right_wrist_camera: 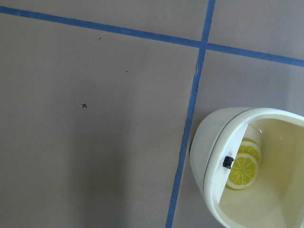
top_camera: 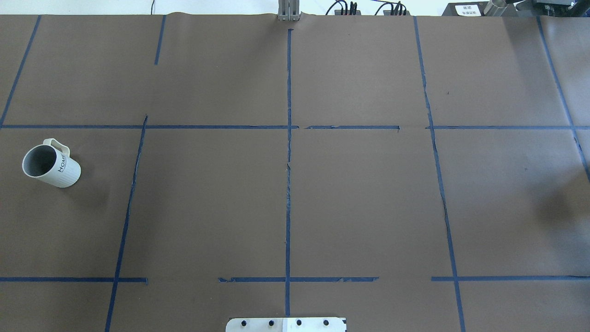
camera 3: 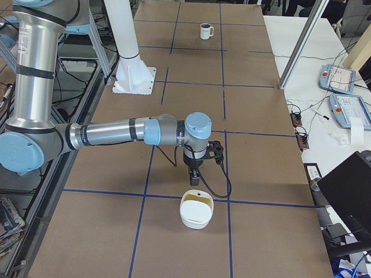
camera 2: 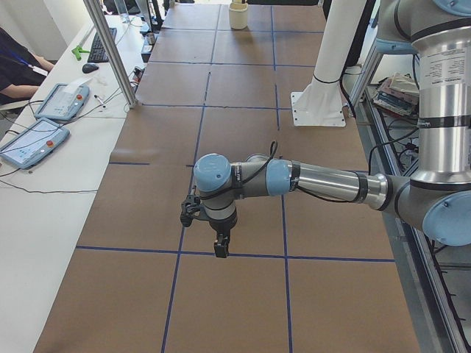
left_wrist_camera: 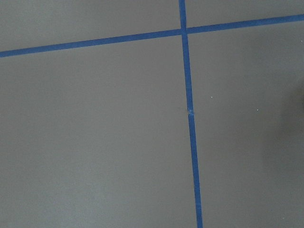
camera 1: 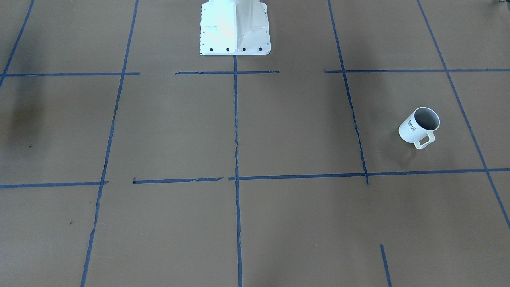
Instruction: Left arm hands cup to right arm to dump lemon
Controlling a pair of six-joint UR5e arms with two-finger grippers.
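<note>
The white "HOME" cup (camera 1: 419,126) stands upright on the brown table at the robot's far left, handle toward the operators' side; it also shows in the overhead view (top_camera: 50,163) and, far off, in the right exterior view (camera 3: 205,30). Its grey inside shows no lemon; the bottom is hidden. Two yellow lemon slices (right_wrist_camera: 242,168) lie in a white bowl (camera 3: 196,215). My right gripper (camera 3: 194,178) hangs just above that bowl. My left gripper (camera 2: 221,248) hangs over a tape line, empty. I cannot tell whether either gripper is open or shut.
The white robot base (camera 1: 235,36) stands at the table's middle edge. Blue tape lines grid the table. A metal post (camera 2: 110,51) and a side desk with tablets (camera 2: 37,140) border the operators' side. A person (camera 2: 15,66) sits there.
</note>
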